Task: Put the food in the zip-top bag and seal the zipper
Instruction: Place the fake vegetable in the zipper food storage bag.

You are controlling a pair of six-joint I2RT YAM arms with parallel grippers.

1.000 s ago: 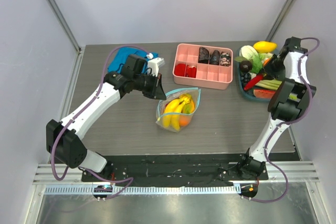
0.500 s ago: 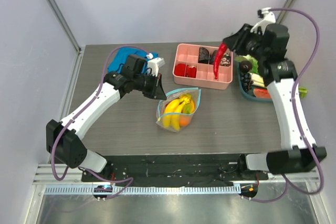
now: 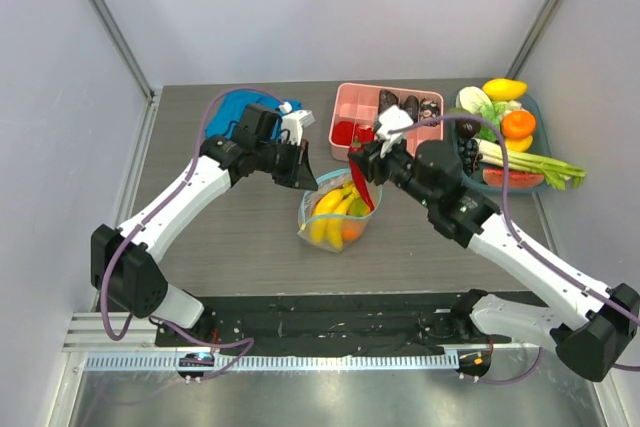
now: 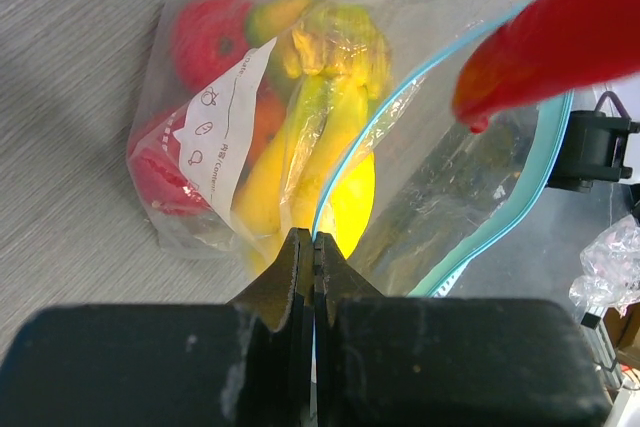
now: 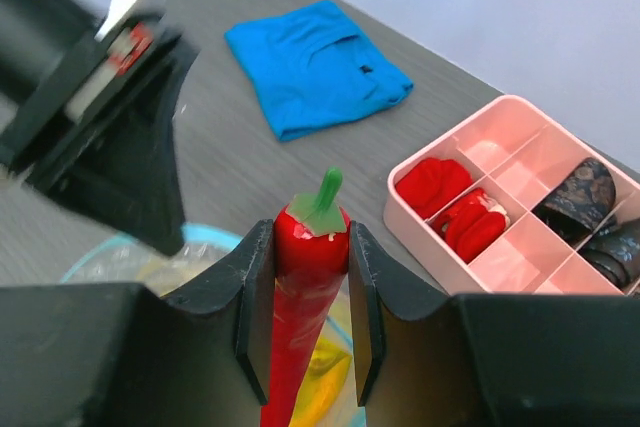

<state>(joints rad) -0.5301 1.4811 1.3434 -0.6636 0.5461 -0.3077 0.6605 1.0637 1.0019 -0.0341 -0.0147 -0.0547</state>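
The clear zip-top bag (image 3: 338,209) lies mid-table with a banana bunch (image 4: 300,162), red pieces (image 4: 205,37) and an orange inside. Its teal-blue zipper (image 4: 400,112) runs along the open mouth. My left gripper (image 3: 308,173) is shut on the mouth's edge (image 4: 314,239) and holds it up. My right gripper (image 3: 368,173) is shut on a red chili pepper (image 5: 300,327) with a green stem. The pepper hangs tip down over the open mouth and also shows in the left wrist view (image 4: 560,32).
A pink divided tray (image 3: 420,152) with red and dark pieces stands behind the bag. A teal tray (image 3: 535,107) of more toy food sits at the back right. A folded blue cloth (image 5: 320,67) lies at the back left.
My right arm has swung left from the teal tray, carrying the red pepper over the pink tray to the bag's mouth. The left arm and bag have stayed put.
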